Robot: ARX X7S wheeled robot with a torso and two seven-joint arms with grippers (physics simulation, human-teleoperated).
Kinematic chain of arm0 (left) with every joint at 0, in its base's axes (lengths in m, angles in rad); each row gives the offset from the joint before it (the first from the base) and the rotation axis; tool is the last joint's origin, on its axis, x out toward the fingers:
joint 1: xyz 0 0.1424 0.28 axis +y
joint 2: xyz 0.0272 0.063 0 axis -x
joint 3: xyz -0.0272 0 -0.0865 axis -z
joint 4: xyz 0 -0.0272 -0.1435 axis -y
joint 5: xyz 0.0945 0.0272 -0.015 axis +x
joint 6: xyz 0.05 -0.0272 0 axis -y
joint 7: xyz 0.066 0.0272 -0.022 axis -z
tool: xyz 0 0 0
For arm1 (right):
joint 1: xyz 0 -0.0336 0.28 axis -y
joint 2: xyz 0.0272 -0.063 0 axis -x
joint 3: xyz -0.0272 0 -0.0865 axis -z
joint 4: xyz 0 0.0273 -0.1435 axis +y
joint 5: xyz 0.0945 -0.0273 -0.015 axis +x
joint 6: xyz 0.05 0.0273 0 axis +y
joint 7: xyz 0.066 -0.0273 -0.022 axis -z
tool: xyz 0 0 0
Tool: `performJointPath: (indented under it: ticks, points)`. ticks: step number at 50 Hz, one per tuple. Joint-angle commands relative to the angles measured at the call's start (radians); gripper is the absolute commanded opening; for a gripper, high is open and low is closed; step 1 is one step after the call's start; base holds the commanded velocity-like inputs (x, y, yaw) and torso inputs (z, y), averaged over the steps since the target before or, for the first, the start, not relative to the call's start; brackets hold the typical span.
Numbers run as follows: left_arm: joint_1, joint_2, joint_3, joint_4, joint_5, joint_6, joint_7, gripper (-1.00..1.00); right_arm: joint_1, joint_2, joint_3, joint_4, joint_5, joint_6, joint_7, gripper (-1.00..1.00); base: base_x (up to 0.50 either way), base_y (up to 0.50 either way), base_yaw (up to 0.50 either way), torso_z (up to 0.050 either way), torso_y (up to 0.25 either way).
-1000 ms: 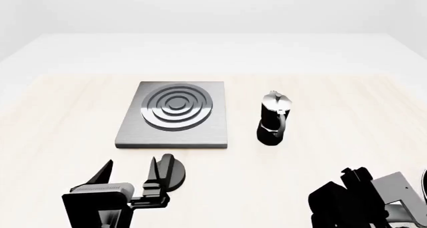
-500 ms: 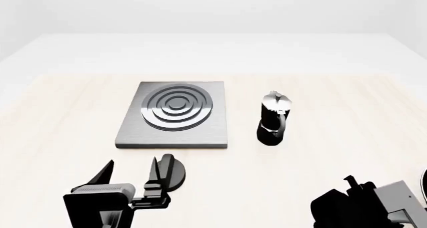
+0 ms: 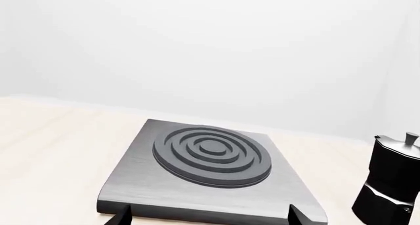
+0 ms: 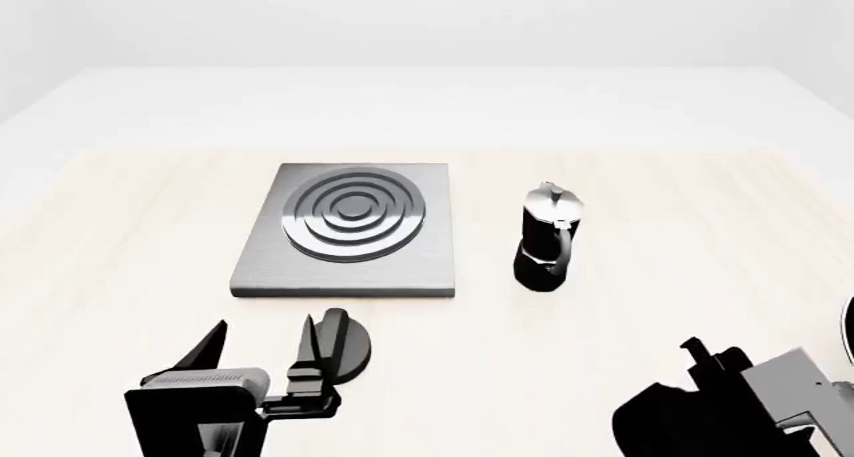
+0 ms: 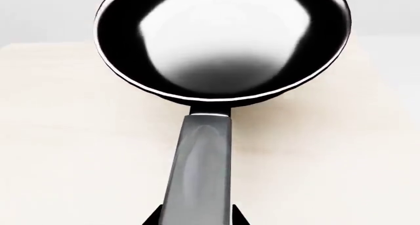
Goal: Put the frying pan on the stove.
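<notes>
The frying pan [image 5: 223, 43] is glossy black, and its long grey handle [image 5: 196, 166] runs back between my right gripper's [image 5: 195, 217] two fingertips, which press against both sides of it. In the head view only a dark sliver of the pan [image 4: 850, 332] shows at the right edge, beyond my right arm [image 4: 727, 407]. The stove [image 4: 350, 227] lies flat on the table left of centre, its rings bare. It also shows in the left wrist view [image 3: 210, 156]. My left gripper [image 4: 260, 342] is open and empty just in front of the stove's near edge.
A black-and-silver moka pot [image 4: 547, 239] stands upright right of the stove; it also shows in the left wrist view [image 3: 390, 185]. A small round black knob [image 4: 352, 345] lies beside my left gripper's right finger. The pale wooden table [image 4: 667, 307] reaches to a white wall.
My right arm has shifted slightly up, and the pan's sliver at the right edge sits higher. The left arm, stove and moka pot have not moved.
</notes>
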Motion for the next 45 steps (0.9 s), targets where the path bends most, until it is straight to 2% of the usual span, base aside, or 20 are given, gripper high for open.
performJointPath:
  ticks: [1,14,45]
  points:
    - [0.0,-0.003,0.002,0.002,-0.002,0.002,-0.002,1.0,-0.011,0.033,-0.061,-0.169,-0.045,0.062,0.011,-1.0,0.0,0.0,0.0,0.0,0.0]
    - [0.0,-0.006,0.006,0.0,-0.005,0.005,-0.003,1.0,-0.04,0.04,-0.104,-0.273,-0.033,0.097,-0.002,-1.0,0.0,0.0,0.0,0.0,0.001]
    - [-0.002,-0.016,0.01,0.002,-0.01,0.01,-0.011,1.0,-0.024,0.056,-0.218,-0.372,-0.004,0.142,-0.08,-1.0,0.0,0.0,0.0,0.0,0.001]
